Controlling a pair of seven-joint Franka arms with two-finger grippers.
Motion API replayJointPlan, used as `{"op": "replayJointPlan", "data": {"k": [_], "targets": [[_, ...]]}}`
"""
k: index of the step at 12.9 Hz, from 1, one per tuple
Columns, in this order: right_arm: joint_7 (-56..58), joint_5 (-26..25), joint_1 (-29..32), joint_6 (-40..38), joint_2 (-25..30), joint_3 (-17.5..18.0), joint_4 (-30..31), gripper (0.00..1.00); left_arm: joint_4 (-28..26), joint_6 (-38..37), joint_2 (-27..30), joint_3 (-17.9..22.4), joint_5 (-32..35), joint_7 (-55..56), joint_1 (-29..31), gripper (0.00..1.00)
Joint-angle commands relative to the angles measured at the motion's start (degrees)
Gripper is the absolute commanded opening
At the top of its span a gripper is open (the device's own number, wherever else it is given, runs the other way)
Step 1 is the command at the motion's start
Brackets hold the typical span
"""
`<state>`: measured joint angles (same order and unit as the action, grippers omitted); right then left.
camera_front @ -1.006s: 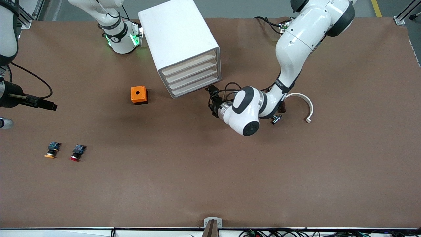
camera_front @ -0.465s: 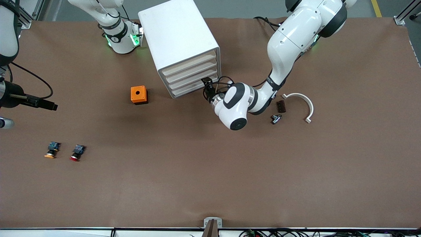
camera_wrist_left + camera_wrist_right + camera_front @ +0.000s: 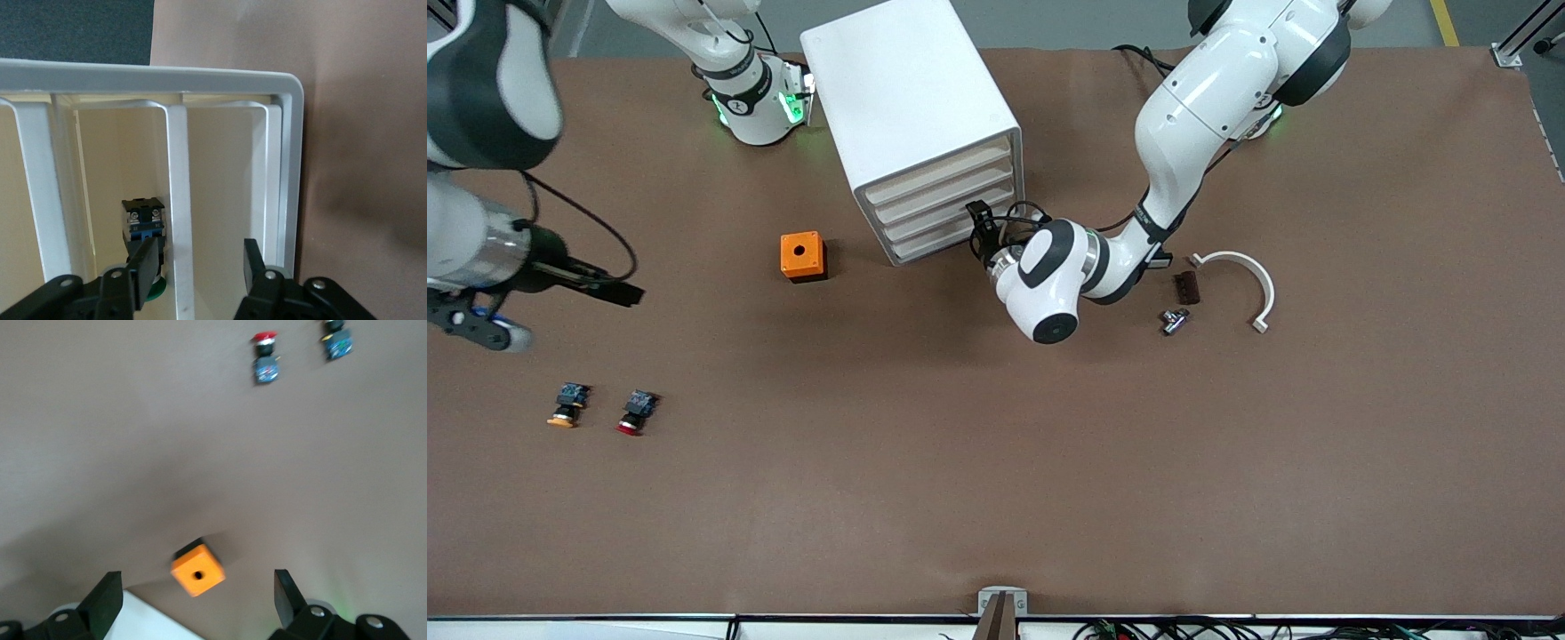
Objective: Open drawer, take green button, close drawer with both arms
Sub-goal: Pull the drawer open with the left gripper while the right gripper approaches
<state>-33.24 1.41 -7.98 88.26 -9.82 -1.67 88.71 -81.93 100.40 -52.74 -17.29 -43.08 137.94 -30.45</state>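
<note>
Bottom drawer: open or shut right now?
Shut. The drawer has its front flush with the upper drawers, nothing pulled out. The left gripper is at its front.

cabinet [image 3: 911,116] sat by the robots' bases, box [image 3: 802,256] beside it, two buttons [image 3: 598,411] nearer the camera, button [image 3: 143,223] inside drawer [image 3: 951,236]

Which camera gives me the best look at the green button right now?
The left wrist view: the button sits inside the drawer, seen past the left gripper. The front view hides it within the cabinet; the right wrist view doesn't show it.
</note>
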Motion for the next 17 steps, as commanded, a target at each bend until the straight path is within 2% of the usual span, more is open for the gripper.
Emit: {"op": "replayJointPlan", "data": {"k": [1,3,5,7,8,12,17], "targets": [[-12.4,3.1,-6.0,3.1,0.2,-0.5,1.4,1.00,1.3,-1.0,-0.6,0.2,-1.1,1.0,-0.9,0.49],[-21.6,3.4,-10.9,8.2,-0.2,-0.5,3.0,1.00,1.3,-1.0,-0.7,0.2,-1.1,1.0,-1.5,0.49],[-23.8,3.3,-13.7,10.5,-1.7,-0.5,3.4,1.00,1.3,-1.0,-0.7,0.2,-1.1,0.8,-2.2,0.33],[-27.8,3.3,-16.2,11.9,-2.7,-0.5,3.4,1.00,1.3,-1.1,-0.6,0.3,-0.9,0.8,-2.2,0.06],[-29.3,3.3,-17.3,12.7,-3.2,-0.5,3.4,1.00,1.4,-1.0,-0.6,0.4,-0.8,0.8,-2.1,0.00],[-33.1,3.3,-21.5,15.0,-4.4,-0.5,3.3,1.00,1.9,-1.1,-0.5,2.1,-0.2,0.2,-0.1,0.00],[-38.6,2.9,-24.7,18.4,-6.3,-0.6,3.3,1.00,5.5,-0.4,-1.0,2.4,-0.4,-5.6,7.5,0.00]]}}
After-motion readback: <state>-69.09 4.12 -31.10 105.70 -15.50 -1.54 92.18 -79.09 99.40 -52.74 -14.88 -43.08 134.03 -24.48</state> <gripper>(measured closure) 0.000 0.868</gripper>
